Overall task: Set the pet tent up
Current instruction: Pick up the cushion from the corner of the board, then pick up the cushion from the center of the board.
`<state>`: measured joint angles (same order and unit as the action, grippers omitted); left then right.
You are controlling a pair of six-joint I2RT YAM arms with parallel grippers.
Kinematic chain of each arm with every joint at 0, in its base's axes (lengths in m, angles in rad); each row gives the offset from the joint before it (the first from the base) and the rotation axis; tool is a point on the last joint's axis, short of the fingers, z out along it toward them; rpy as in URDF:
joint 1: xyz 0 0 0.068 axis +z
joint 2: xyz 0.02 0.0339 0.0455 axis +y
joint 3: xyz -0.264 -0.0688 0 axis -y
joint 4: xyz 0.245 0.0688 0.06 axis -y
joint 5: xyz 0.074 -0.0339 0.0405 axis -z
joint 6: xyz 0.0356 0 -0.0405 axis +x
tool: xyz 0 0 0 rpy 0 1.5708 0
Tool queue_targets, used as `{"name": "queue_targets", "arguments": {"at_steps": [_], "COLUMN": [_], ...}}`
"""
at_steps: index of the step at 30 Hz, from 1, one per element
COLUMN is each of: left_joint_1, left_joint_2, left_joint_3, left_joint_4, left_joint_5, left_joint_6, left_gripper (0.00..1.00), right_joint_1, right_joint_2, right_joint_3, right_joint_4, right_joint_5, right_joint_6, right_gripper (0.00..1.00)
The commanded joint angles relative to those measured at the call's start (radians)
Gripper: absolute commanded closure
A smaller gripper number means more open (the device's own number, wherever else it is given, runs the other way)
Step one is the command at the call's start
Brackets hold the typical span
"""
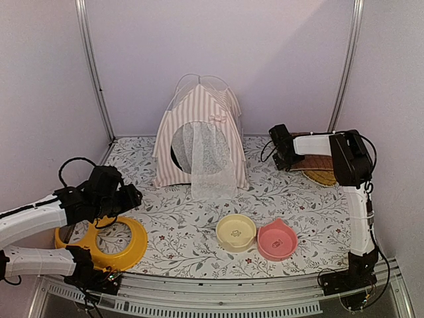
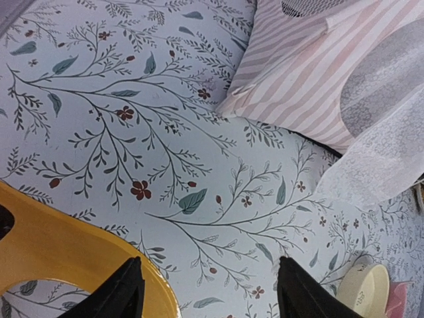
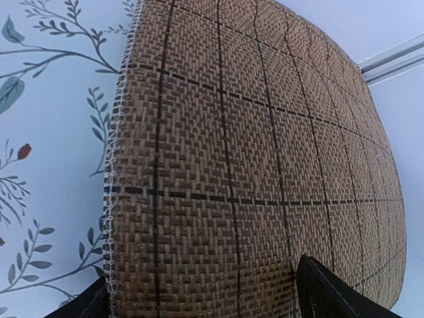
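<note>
The tent (image 1: 199, 136) stands up, pink-and-white striped, with a white mesh flap hanging over its round door. It sits between the left gripper (image 1: 136, 197) and right gripper (image 1: 275, 147), touching neither.

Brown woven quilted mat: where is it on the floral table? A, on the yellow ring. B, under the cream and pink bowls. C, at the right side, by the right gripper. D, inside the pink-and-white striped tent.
C: the brown woven quilted mat lies at the right side of the floral table, the right gripper over it, apart from the pink-and-white striped tent.
</note>
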<state>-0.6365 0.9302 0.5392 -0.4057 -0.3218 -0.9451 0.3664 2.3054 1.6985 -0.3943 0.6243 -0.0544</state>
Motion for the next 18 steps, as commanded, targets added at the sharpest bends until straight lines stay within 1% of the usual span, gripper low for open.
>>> {"name": "queue_targets", "arguments": {"at_steps": [1, 2, 3, 5, 6, 10, 18], "left_joint_1": [0.016, 0.017, 0.018, 0.019, 0.020, 0.021, 0.021], "left_joint_2": [0.000, -0.003, -0.002, -0.001, 0.000, 0.013, 0.063], "left_joint_3": [0.026, 0.025, 0.025, 0.025, 0.026, 0.028, 0.039], "left_joint_4": [0.037, 0.044, 0.053, 0.070, 0.081, 0.151, 0.404], "left_joint_5": [0.009, 0.010, 0.012, 0.019, 0.024, 0.067, 0.239], "left_joint_6": [0.033, 0.035, 0.037, 0.046, 0.054, 0.107, 0.211], "left_gripper": [0.31, 0.32, 0.32, 0.32, 0.32, 0.32, 0.30], "right_joint_1": [-0.004, -0.004, -0.003, -0.004, -0.004, -0.004, 0.031], "right_joint_2": [-0.001, -0.016, -0.035, -0.079, -0.104, -0.213, -0.485], "right_joint_3": [0.015, 0.016, 0.016, 0.019, 0.023, 0.070, 0.149], "right_joint_4": [-0.039, -0.035, -0.031, -0.025, -0.027, -0.077, -0.147], "right_joint_5": [0.094, 0.095, 0.094, 0.085, 0.077, 0.071, 0.076], "right_joint_6": [-0.001, -0.002, -0.005, -0.013, -0.019, -0.021, -0.026], "right_gripper": [0.34, 0.49, 0.67, 0.91, 0.99, 1.00, 1.00]}}
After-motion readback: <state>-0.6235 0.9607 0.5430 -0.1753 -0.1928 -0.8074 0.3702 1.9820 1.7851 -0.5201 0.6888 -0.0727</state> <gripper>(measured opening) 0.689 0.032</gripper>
